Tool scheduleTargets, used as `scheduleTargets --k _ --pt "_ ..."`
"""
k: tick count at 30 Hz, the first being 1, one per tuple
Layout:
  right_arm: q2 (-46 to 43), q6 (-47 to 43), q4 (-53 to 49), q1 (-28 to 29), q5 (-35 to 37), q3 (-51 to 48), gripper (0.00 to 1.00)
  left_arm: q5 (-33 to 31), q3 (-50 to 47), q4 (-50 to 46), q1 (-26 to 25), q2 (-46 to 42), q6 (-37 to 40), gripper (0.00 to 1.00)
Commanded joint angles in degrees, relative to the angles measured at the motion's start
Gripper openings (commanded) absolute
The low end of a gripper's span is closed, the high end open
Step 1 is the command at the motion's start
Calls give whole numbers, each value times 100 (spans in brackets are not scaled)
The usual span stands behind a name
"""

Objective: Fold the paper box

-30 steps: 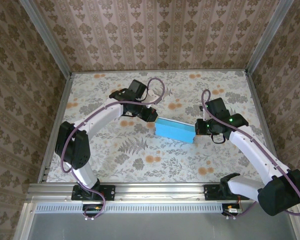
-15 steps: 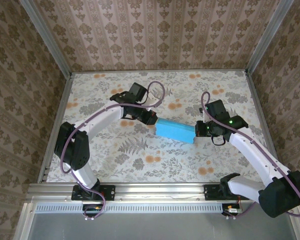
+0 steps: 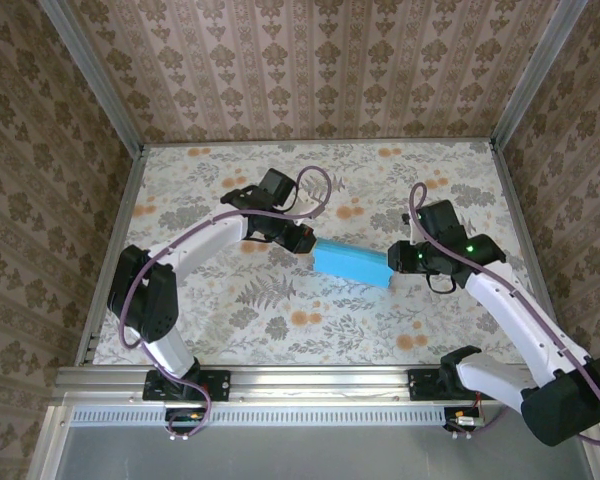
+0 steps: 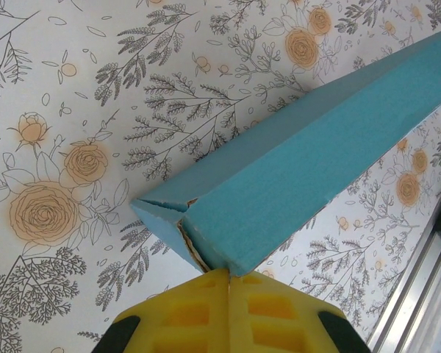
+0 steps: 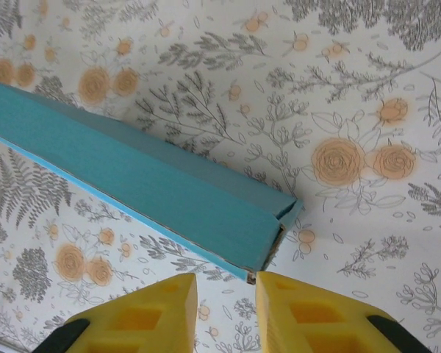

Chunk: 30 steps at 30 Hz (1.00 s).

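The paper box (image 3: 350, 265) is a long turquoise folded shape stretched between the two arms at mid-table. In the left wrist view its end (image 4: 316, 169) is a folded corner with a seam showing, and the lowest edge runs into my left gripper (image 4: 229, 273), whose yellow fingers are pressed shut on it. From above, the left gripper (image 3: 308, 243) sits at the box's left end. My right gripper (image 3: 392, 262) is at the right end. Its yellow jaws (image 5: 226, 283) stand apart, and the box's corner (image 5: 154, 191) lies just beyond the right fingertip, ungripped.
The table carries a floral cloth (image 3: 280, 310). Metal frame rails run along its left side (image 3: 120, 250), right side (image 3: 515, 230) and front (image 3: 300, 380). Patterned walls close in the back and both sides.
The right gripper, shut on the box's right end before, has opened and let go. The left gripper stays shut, and the box has drifted slightly right.
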Motion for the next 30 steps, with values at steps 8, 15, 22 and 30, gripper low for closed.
scheduleTargets --k 8,15,22,30 --pt "396 87 325 -27 -166 263 3 16 -68 -148 -39 -55 -109 0" --pt "422 55 326 -23 -147 -57 0 20 -110 -87 -40 -81 -156 0" --pt "316 152 487 -7 -160 -419 0 143 -230 208 14 -292 -562 12" --pt "236 188 620 -5 -116 -649 0 1213 -602 956 390 -900 -1261 21"
